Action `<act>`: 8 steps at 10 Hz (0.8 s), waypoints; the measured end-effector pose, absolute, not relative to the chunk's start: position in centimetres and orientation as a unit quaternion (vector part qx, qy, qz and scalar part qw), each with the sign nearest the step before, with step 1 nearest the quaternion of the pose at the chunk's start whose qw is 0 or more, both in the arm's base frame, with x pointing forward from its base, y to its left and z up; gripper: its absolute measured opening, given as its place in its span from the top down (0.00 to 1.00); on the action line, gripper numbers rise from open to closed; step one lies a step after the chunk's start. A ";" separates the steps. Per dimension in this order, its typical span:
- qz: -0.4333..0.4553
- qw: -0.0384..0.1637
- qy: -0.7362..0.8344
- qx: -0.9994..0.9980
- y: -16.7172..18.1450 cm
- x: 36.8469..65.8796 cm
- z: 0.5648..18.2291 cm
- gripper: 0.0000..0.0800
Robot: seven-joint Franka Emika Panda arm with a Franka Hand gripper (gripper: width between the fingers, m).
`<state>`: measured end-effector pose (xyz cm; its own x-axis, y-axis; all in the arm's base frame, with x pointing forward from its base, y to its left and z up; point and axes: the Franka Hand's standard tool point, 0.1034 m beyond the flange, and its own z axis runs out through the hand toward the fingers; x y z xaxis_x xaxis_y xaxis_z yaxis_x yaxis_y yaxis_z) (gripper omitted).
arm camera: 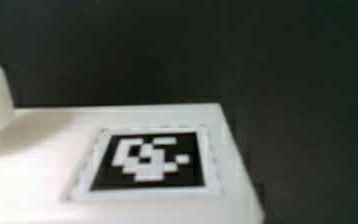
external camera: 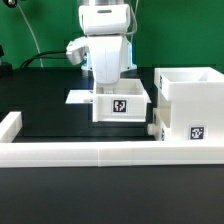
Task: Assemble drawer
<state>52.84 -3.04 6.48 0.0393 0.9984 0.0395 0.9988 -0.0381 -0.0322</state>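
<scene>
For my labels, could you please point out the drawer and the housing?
drawer [external camera: 120,106], exterior view, on its front tag.
housing [external camera: 195,108], exterior view, on its front wall above the tag.

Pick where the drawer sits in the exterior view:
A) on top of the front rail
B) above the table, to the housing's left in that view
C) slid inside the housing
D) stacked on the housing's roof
B: the drawer hangs from the gripper with its open top up above the black table, on the exterior view's left of the housing and outside it.
</scene>
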 end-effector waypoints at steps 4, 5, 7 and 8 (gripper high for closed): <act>-0.020 0.013 -0.686 -0.728 -2.5 53.3 6.4 0.95; -0.020 0.013 -0.686 -0.728 -2.5 53.3 6.4 0.95; -0.019 0.015 -0.687 -0.727 -2.2 53.3 6.2 0.95; -0.017 0.018 -0.689 -0.724 -1.7 53.4 6.0 0.95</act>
